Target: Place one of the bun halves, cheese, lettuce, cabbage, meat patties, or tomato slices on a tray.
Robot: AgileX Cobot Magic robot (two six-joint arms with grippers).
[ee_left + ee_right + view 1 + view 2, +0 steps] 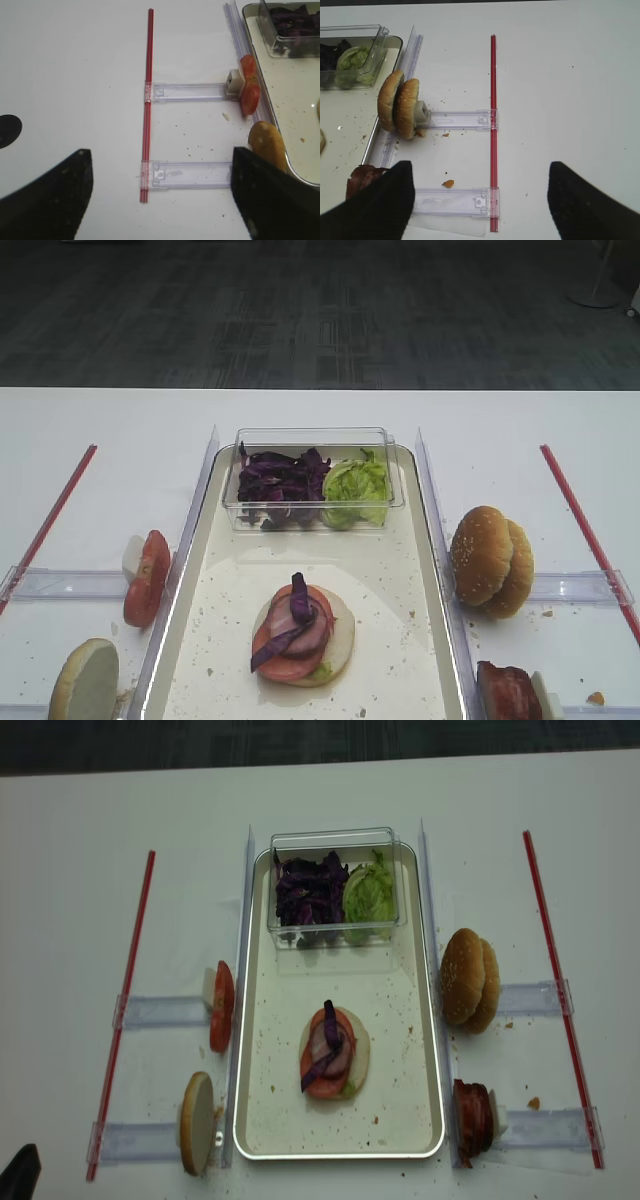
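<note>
Centrally on the cream, crumb-speckled tray lies a pale bun half stacked with orange-red tomato, a pinkish meat slice and a long purple cabbage strip; more shredded cabbage and crinkly green lettuce fill the clear tub; left gripper and right gripper both hang wide apart over bare table, holding nothing.

We see tomato slices and a bun half just beyond our left gripper's right finger, beside the tray.
</note>
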